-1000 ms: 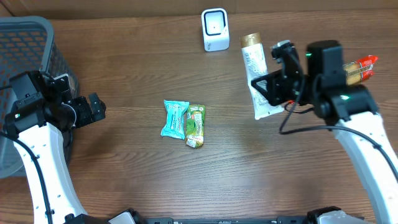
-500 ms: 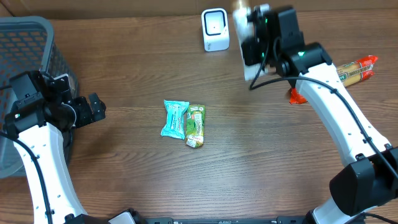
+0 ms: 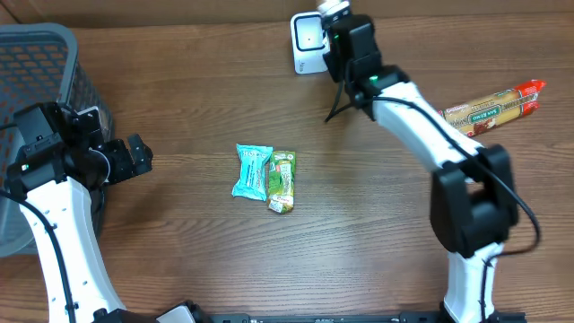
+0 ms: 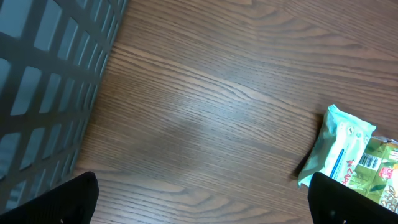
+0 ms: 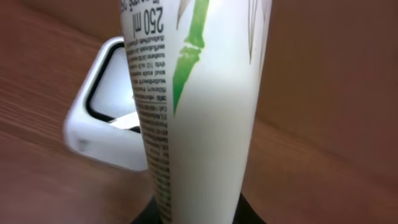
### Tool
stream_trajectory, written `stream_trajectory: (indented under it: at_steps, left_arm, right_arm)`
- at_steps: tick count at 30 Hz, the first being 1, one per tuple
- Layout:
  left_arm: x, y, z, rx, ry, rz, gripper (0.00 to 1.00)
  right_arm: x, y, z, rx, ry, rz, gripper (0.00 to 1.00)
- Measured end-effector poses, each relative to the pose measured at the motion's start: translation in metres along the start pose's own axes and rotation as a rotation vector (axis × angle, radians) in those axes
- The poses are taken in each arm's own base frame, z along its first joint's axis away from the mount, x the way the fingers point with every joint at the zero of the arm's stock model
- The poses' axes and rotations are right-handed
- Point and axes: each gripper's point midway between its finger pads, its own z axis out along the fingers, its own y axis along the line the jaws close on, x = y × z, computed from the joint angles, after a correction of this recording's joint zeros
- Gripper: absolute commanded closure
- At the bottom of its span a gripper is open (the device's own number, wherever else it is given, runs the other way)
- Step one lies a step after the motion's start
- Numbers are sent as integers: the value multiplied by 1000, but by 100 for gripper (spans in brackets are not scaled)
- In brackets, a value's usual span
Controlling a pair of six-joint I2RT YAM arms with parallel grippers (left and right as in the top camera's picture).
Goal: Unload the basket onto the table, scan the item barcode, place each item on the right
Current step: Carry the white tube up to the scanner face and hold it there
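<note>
From above, our right fingers [image 3: 339, 38] are at 12 o'clock. They pinch the tube [image 3: 334, 8] just beside the scanner [image 3: 309, 43]. Our left fingers [image 3: 136, 154] sit wide at 9 o'clock.

Left wrist: the fingers are empty.

Right wrist: the tube faces the scanner. We think only the scan is left.

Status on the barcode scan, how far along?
Done: white tube is off the table, gripped in the right hand. In hand: the tube is held close to the scanner; a read can't be confirmed. Left: teal packet, green packet and long packet lie on the table; left hand open, empty.
</note>
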Motion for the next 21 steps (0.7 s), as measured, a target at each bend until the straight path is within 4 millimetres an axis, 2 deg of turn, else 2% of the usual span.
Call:
stream_trajectory:
  at_steps: [3,7,10,16,21]
  left_arm:
    - [0,0,0,0,0,0,0]
    - [0,0,0,0,0,0,0]
    - [0,0,0,0,0,0,0]
    - [0,0,0,0,0,0,0]
    - [0,0,0,0,0,0,0]
  right_arm:
    - [-9,1,17,117,-64,-140,96]
    - [-19,3,24,236,-110,-304,96]
    - [-13,9,33,284,-94,-431,96]
    - [23,16,55,335,9,-584,96]
    - [22,10,54,372,19,-597,96]
